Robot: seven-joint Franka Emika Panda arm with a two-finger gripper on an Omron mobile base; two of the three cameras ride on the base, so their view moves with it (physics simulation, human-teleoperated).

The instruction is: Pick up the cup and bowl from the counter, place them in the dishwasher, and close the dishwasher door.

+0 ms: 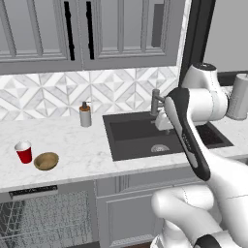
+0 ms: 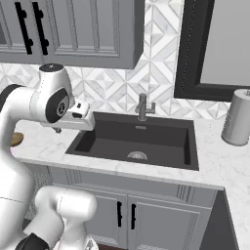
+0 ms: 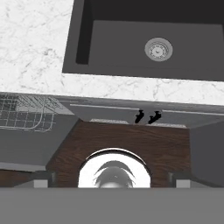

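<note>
Two dishes, a small red tapered cup (image 1: 23,152) and shallow tan wooden bowl (image 1: 46,161), wait untouched on the white marble counter (image 1: 82,145), left of the sink; the gripper's opening cannot be told. The reach toward the cup likely comes next.

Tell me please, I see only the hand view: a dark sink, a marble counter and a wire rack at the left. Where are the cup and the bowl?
Observer: In the left base view the cup stands upright on the counter, well to the left of the sink.
Operator: And the bowl?
Observer: The bowl sits close beside the cup, on the side nearer the sink, open side up.
Operator: Is anything else near them?
Observer: A soap dispenser stands farther back by the tiled wall, apart from both.
</note>
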